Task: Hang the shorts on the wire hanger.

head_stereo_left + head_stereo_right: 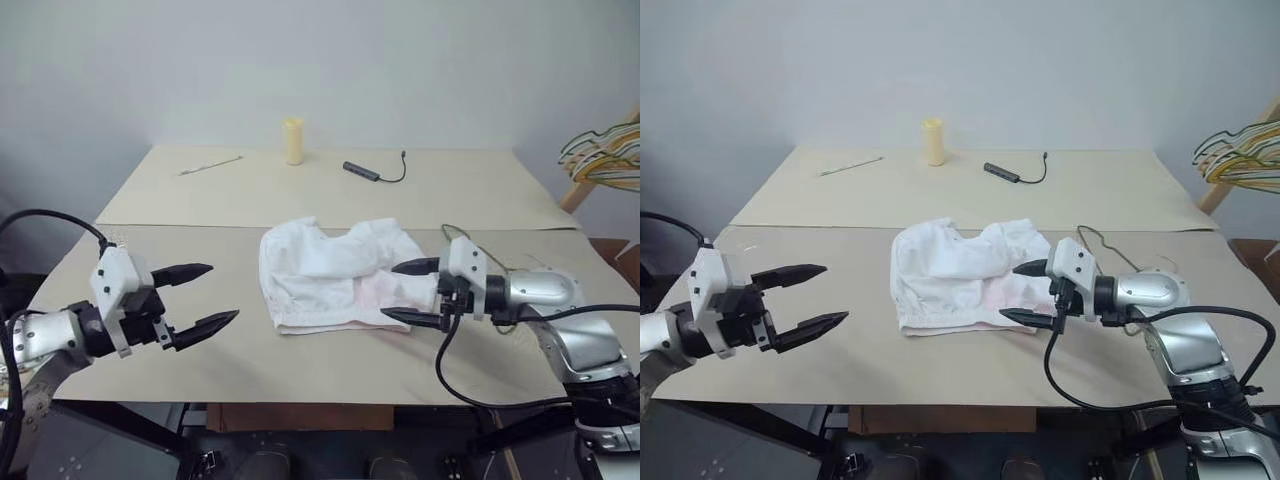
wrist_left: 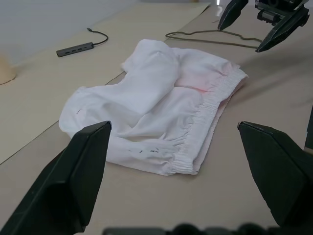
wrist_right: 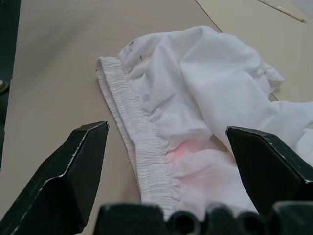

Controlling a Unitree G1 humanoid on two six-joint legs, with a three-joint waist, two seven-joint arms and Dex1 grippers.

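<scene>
Both end effectors stand released, their black fingers spread wide and holding nothing. The right end effector hovers just beside the right edge of the shorts, one finger over the cloth's pink-tinted part, the other near the waistband's corner; whether it touches the cloth cannot be told. The left end effector hangs well apart from the shorts, over bare counter on the robot's left, pointing toward them.

The shorts lie crumpled near the middle of the counter, white, with the gathered elastic waistband along the near edge and a faint pink tint toward the right. Tiny dark marks show near one hem.

The wire hanger lies flat on the counter just beyond the right end effector, partly hidden behind that arm in the head views.

Farther back stand a pale yellow cylinder, a dark cable adapter and a thin stick. Coloured hangers bunch on a wooden rail at far right.
</scene>
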